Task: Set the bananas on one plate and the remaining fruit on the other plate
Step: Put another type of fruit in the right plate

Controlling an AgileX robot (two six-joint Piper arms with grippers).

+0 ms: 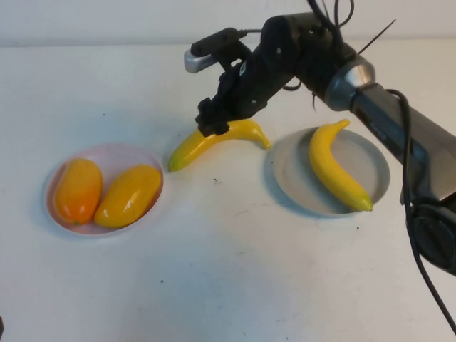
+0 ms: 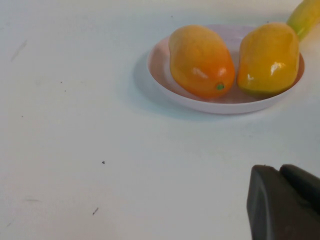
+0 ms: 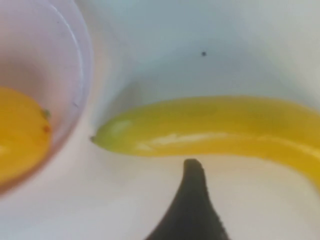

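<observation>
One banana (image 1: 189,149) lies on the white table between the two plates; in the right wrist view it (image 3: 210,127) lies just beyond the one visible finger (image 3: 192,200). My right gripper (image 1: 212,125) hangs open right over its middle, holding nothing; it also shows in the right wrist view (image 3: 240,175). The second banana (image 1: 335,171) lies on the grey-blue plate (image 1: 285,178). Two orange-yellow fruits (image 1: 77,191) (image 1: 130,194) lie side by side on the pink plate (image 1: 114,151). My left gripper (image 2: 281,169) is shut and empty, low over bare table in front of the pink plate (image 2: 160,65).
The table top is white with a few small dark specks. The right arm reaches in from the right, passing over the far side of the grey-blue plate. The left arm does not show in the high view.
</observation>
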